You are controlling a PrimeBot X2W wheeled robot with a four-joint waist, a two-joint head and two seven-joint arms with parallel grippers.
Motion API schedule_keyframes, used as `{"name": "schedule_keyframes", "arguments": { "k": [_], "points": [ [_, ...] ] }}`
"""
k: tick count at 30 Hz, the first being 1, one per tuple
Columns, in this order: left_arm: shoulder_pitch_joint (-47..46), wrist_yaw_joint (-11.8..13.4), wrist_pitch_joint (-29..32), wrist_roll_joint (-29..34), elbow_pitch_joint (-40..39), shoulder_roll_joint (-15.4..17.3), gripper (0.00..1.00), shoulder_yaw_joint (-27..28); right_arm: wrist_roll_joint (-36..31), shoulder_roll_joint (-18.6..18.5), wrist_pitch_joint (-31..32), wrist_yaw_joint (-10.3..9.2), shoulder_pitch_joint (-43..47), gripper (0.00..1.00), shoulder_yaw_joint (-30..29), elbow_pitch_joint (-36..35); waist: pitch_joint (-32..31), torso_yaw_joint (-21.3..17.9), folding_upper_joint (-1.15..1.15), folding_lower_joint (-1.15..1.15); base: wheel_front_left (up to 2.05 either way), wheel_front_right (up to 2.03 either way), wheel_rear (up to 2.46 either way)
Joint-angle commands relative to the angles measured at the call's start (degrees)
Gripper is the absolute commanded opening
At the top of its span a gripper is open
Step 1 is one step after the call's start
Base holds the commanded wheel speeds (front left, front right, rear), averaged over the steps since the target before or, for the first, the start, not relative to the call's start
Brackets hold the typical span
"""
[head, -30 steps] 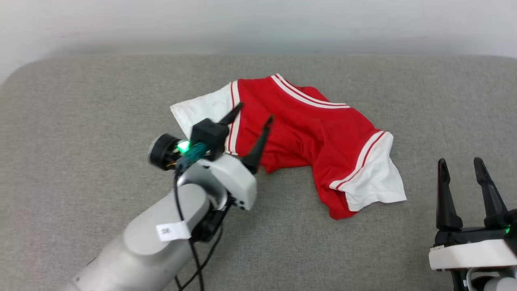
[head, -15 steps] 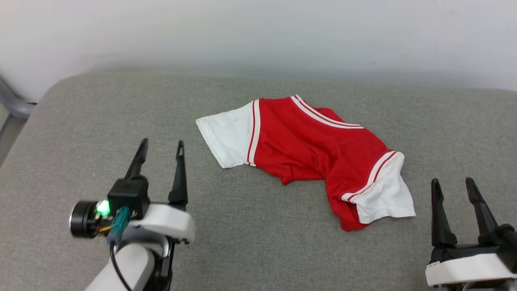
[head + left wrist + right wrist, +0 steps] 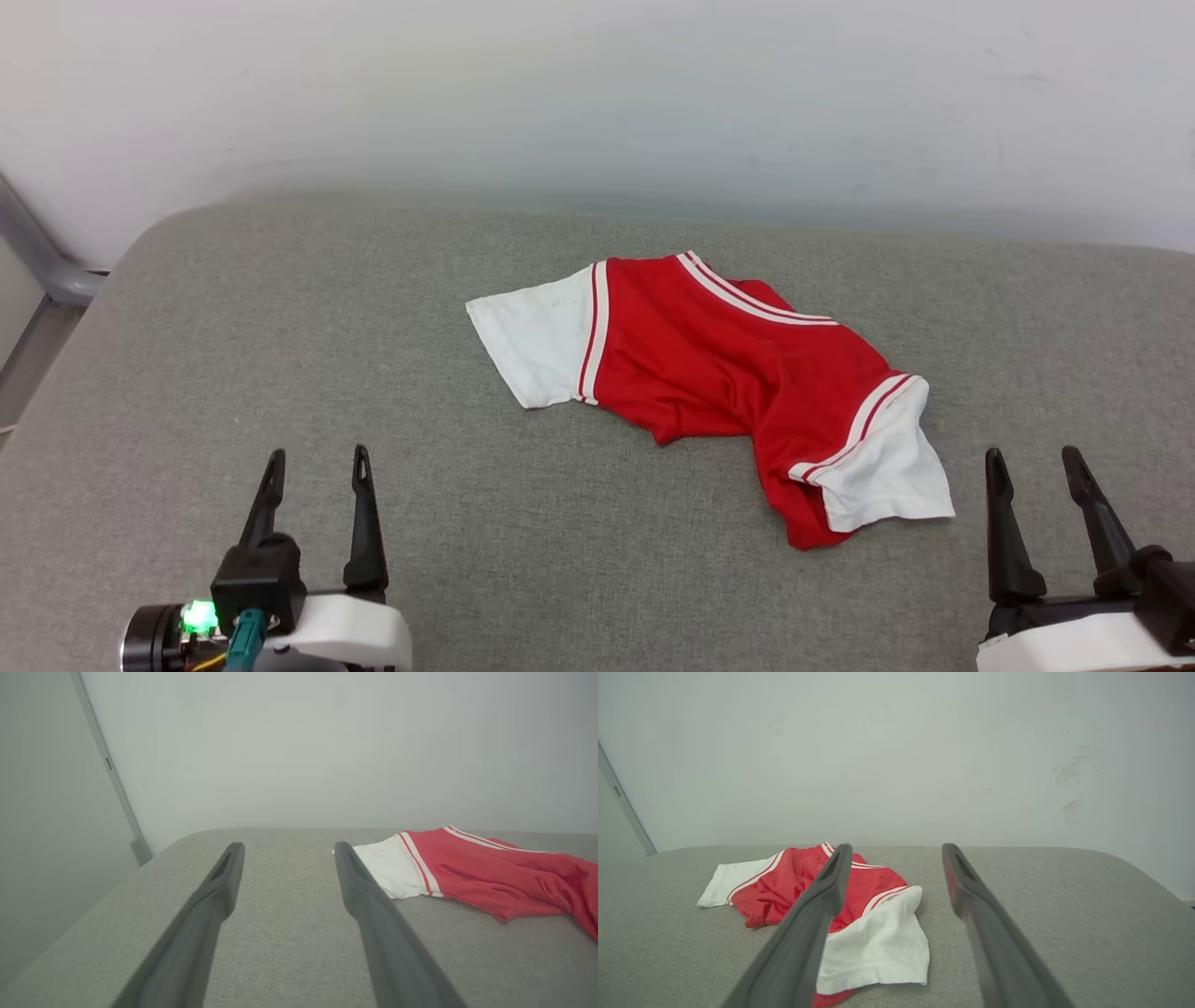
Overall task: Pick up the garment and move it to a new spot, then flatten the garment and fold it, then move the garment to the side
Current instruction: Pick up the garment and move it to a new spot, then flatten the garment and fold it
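Grey fabric surface [image 3: 280, 373] by a pale wall [image 3: 597, 93] bears the garment [image 3: 709, 364]; left hand [image 3: 318, 453] and right hand [image 3: 1032, 453] released.

Left claw [image 3: 317, 455] sits low at lower left of the head view. Its two dark fingers [image 3: 364, 532] point up-frame, spread wide, empty. Green light [image 3: 198, 616] is lit on the black block beside its white wrist shell [image 3: 350, 630]. Right claw [image 3: 1032, 455] mirrors it at lower right with the same wide spread, also empty. In both wrist views each claw's fingers narrow inward from base to tip, tips still well apart.
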Motion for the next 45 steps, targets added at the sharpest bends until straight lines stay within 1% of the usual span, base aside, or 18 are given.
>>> {"name": "schedule_keyframes", "arguments": {
  "k": [1,4,6,10,14,15,22,30,45],
  "points": [
    [1.1,-0.7,-0.1,0.7,0.1,-0.5,1.00,0.8,0.1,0.1,-0.1,-0.06,0.9,1.00,0.0,0.2,-0.2,-0.1,0.00,0.01,0.00,0.00,0.00],
    [3.0,-2.0,-0.1,2.6,0.2,-2.2,1.00,2.5,0.2,0.1,-0.1,-0.06,1.5,1.00,0.0,0.7,-0.8,-0.1,0.00,0.01,0.00,0.00,0.00],
    [4.1,-2.4,-0.1,3.9,-0.3,-3.4,1.00,3.4,0.3,0.1,-0.1,-0.06,2.0,1.00,-0.2,1.0,-1.0,-0.2,0.00,0.01,0.00,0.00,0.00],
    [5.7,-3.7,-0.1,5.7,-0.1,-4.9,1.00,4.9,0.6,0.1,-0.1,-0.06,2.4,1.00,-0.4,1.3,-1.3,-0.4,0.00,0.01,0.00,0.00,0.00],
    [6.7,-4.6,-0.1,7.2,-0.1,-5.9,1.00,6.1,0.8,0.1,-0.1,-0.06,2.5,1.00,-0.4,1.6,-1.4,-0.7,0.00,0.01,0.00,0.00,0.00],
    [7.0,-5.2,-0.1,7.8,-0.1,-6.5,1.00,6.5,0.9,0.1,-0.1,-0.06,2.5,1.00,-0.4,1.7,-1.5,-0.8,0.00,0.01,0.00,0.00,0.00],
    [7.8,-7.4,-0.1,9.4,-0.7,-7.9,1.00,7.7,0.7,0.1,-0.1,-0.06,2.7,1.00,-0.2,1.6,-1.7,-0.9,0.00,0.01,0.00,0.00,0.00],
    [8.2,-8.8,-0.1,11.1,-0.6,-9.3,1.00,8.7,0.6,0.1,-0.1,-0.06,2.6,1.00,0.2,1.7,-1.9,-0.7,0.00,0.01,0.00,0.00,0.00],
    [8.9,-10.0,-0.1,12.8,-0.2,-11.0,1.00,9.7,0.4,0.1,-0.1,-0.06,2.6,1.00,0.5,2.0,-2.3,-0.7,0.00,0.01,0.00,0.00,0.00]
  ]
}}
